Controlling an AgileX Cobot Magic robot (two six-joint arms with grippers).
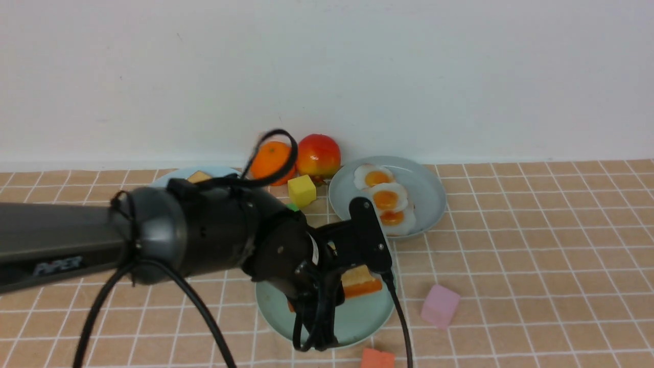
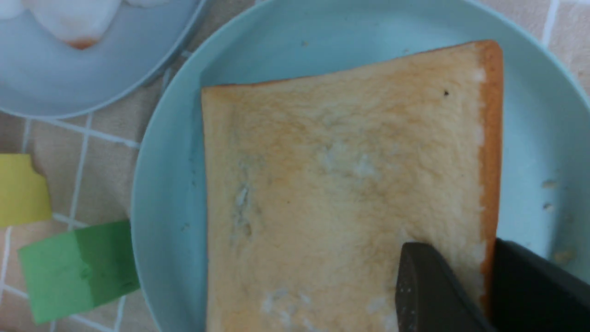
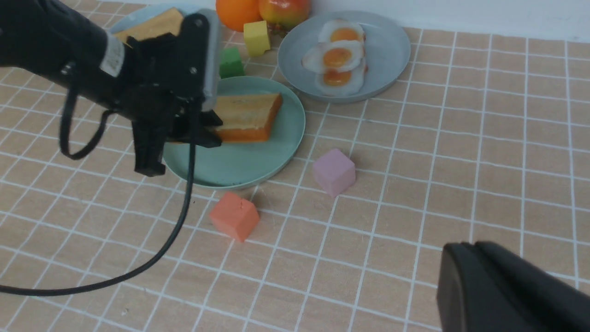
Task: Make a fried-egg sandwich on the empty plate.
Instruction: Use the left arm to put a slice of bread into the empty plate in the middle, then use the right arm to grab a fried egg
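We had the left gripper (image 2: 486, 276) clamped on one crust edge of a square golden toast slice (image 2: 341, 184), holding it tilted low over the round pale mint-green plastic plate (image 3: 249, 161). Whether its lower edge touched the plate we could not tell. We judged this to be the first layer going down. To do it well, we would lower until the slice lay flat near the plate's middle, then part the fingers and lift straight up so the crust did not drag. The white toy fried eggs (image 1: 387, 198) with orange yolks lay on the grey-blue plate (image 1: 429, 189) just beyond, and the second toast slice (image 1: 198, 177) on the sky-blue plate (image 1: 171, 178). The right gripper (image 3: 498, 281) showed only a dark edge, with its jaws nearly closed.
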